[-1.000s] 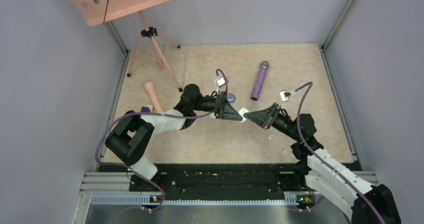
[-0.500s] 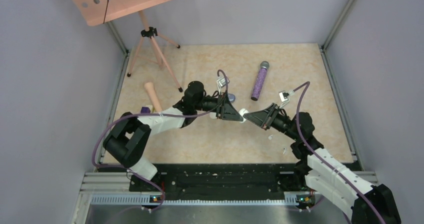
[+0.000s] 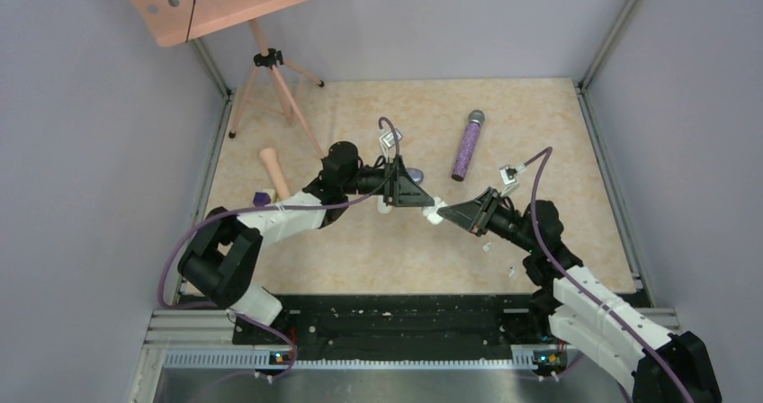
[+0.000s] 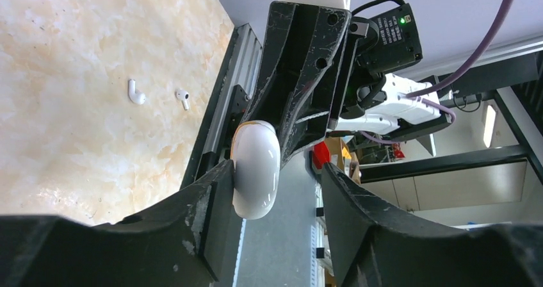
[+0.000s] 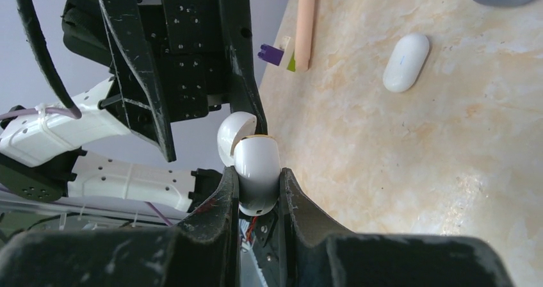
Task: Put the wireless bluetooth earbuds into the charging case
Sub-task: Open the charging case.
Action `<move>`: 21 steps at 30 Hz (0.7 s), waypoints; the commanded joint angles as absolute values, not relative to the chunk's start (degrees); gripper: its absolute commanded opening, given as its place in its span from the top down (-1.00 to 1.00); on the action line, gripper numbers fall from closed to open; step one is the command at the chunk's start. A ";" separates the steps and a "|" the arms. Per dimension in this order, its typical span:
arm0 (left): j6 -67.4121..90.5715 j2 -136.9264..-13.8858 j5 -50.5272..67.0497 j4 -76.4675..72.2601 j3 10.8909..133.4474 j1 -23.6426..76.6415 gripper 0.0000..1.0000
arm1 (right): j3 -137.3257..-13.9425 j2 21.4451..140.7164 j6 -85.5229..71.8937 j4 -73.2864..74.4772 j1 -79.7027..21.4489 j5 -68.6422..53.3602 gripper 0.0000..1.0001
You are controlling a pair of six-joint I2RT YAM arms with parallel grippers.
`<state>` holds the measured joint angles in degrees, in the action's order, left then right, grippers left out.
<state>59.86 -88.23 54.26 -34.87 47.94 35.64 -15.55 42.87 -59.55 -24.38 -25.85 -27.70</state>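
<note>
Right fingers (image 5: 225, 200): clamped on the lower body of the white charging case (image 5: 257, 165), one pad pressed to each flank. The lid (image 5: 232, 132) was seen flipped open toward the left arm.
Left fingers (image 4: 211, 200): parted. One finger lay against the case's side and the other stood clear of it, so no grip was made.
Right gripper (image 3: 447, 211): appeared raised above the table (image 3: 378, 250), tip to tip with the left gripper (image 3: 421, 200).
White earbuds (image 4: 136, 91): two stemmed buds were noted lying loose on the table, just beside each other, near the right arm's base and well apart from the case. None was seen seated in the case.
Handling, as judged: the buds are very light, rigid and glossy, and likely to skid or flick out of a pinch. They are best taken across the stem with a gentle close.
Other items: a second white case (image 5: 405, 61) was noted closed on the table, and a purple glitter microphone (image 3: 468, 144) farther back.
</note>
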 commanded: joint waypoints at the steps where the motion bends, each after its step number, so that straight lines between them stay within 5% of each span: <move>1: 58.78 -85.85 53.94 -36.91 49.83 35.63 -0.12 | -17.84 42.64 -58.74 -25.27 -26.00 -28.56 1.00; 21: 49.04 -80.11 49.10 -20.89 52.82 35.46 -0.05 | -18.60 43.05 -57.93 -22.84 -25.94 -27.66 1.00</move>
